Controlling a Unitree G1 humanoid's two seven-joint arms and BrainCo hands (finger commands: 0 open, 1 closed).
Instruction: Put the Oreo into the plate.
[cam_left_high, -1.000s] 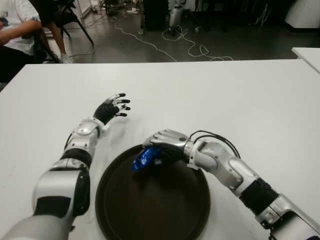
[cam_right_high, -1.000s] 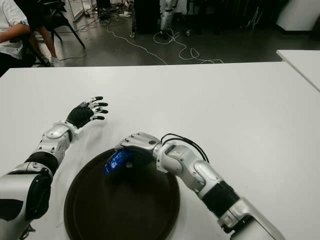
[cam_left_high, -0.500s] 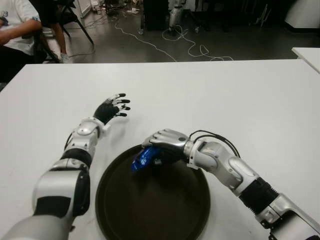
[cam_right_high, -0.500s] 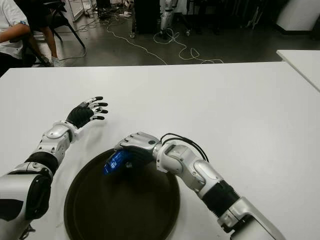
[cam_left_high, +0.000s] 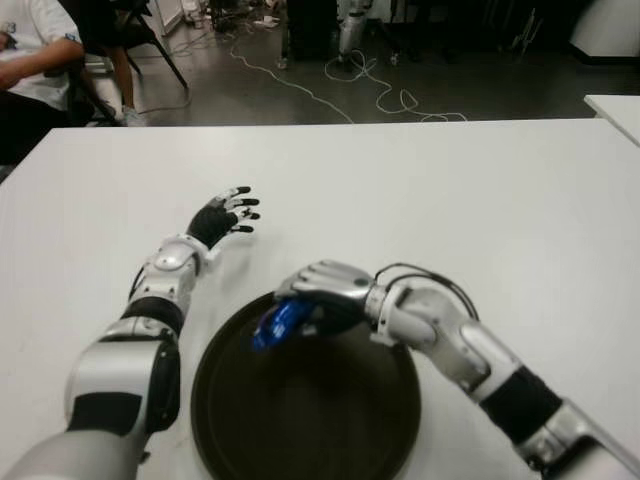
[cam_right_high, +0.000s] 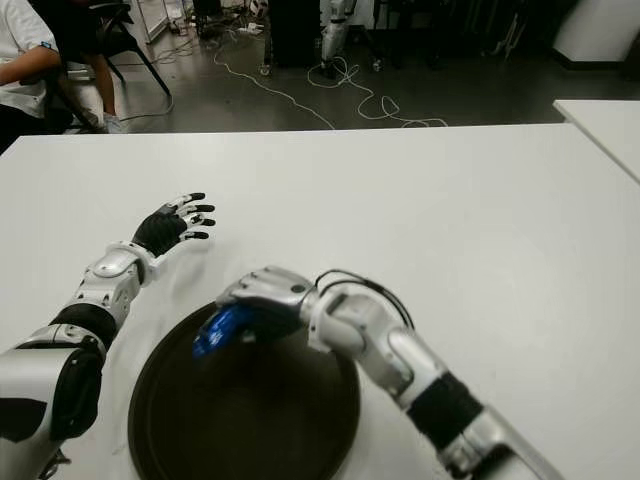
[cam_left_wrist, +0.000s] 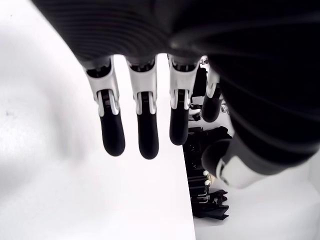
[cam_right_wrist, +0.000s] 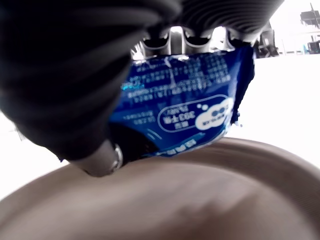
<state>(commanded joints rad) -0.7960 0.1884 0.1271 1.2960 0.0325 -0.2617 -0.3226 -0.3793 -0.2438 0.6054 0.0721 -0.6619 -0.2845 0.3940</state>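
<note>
Oreo packet slanting toward robot's left, right hand gripping it over plate; left hand lying open beyond rim.

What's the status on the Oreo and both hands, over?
Right hand shut on Oreo packet, over the far rim of the plate. Not released yet. Left hand open, idle on the table beyond the plate. Nothing in the way.

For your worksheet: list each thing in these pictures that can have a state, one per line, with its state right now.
Oreo packet: gripped in the right hand, held over the plate's far edge, not released.
Right hand: fingers shut on the Oreo packet.
Left hand: fingers spread, holding nothing, over the table left of the plate.
Plate: on the white table, nothing lying in it.
</note>
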